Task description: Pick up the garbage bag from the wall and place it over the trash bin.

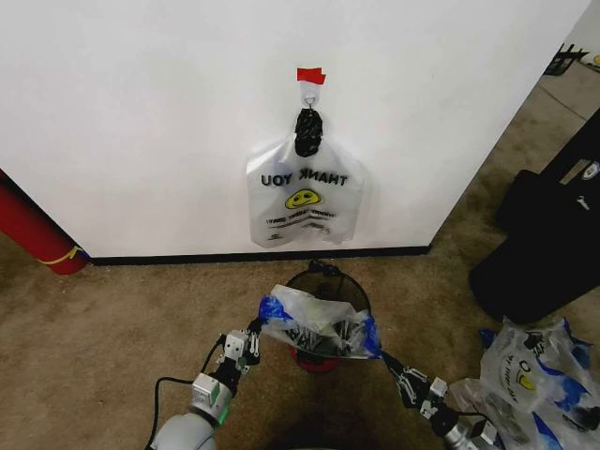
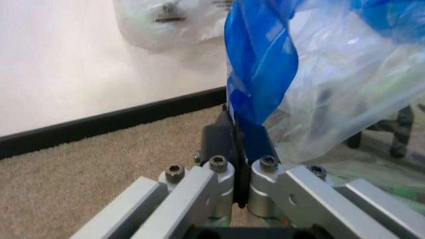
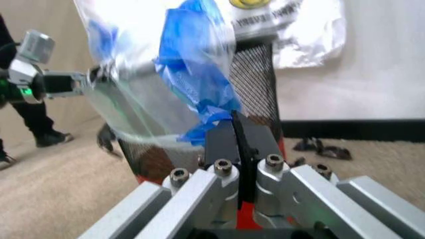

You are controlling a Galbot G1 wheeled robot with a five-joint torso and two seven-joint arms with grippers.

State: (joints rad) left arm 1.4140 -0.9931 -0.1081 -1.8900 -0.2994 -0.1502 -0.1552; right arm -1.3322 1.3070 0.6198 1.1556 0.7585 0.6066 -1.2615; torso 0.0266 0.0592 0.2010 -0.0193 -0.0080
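- Head view: the thin see-through garbage bag with blue handle tips point(image 1: 317, 323) is stretched between the left gripper point(image 1: 255, 330) and the right gripper point(image 1: 386, 361), above the round black wire-mesh trash bin point(image 1: 328, 281) near the plain white wall point(image 1: 141, 112).
- Left wrist view: the left jaws are closed on a blue handle.
- Right wrist view: the right jaws pinch the other handle. I judge the placing step; next both must open and let go of the bag over the bin.
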